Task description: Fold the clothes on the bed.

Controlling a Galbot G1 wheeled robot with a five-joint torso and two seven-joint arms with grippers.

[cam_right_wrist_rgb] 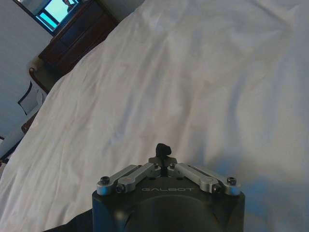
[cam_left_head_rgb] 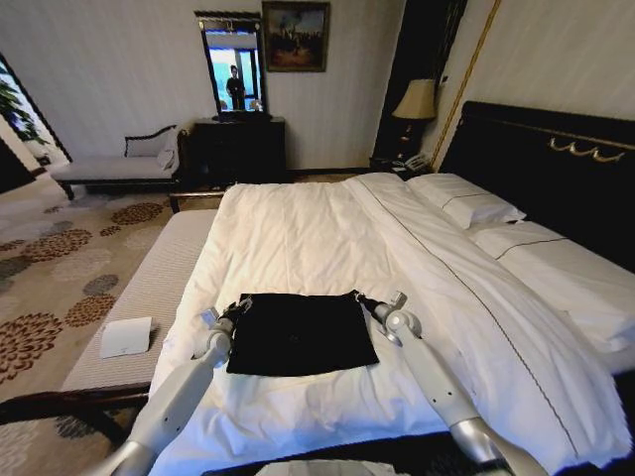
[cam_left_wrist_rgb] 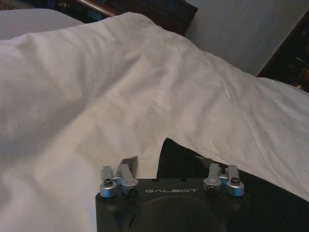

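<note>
Head view: one black T-shirt on one bed, left tool wide, right tool closed.

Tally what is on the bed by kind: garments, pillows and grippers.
Black T-shirt: 1, folded flat on the white duvet of the bed
White pillows: 2 showing by the headboard
Grippers: 2, left gripper and right gripper, each at a far corner of the shirt
Total: 5

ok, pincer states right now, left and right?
Left pincer: open, at the far left corner of the black T-shirt.
Right pincer: shut, at the far right corner.
</note>
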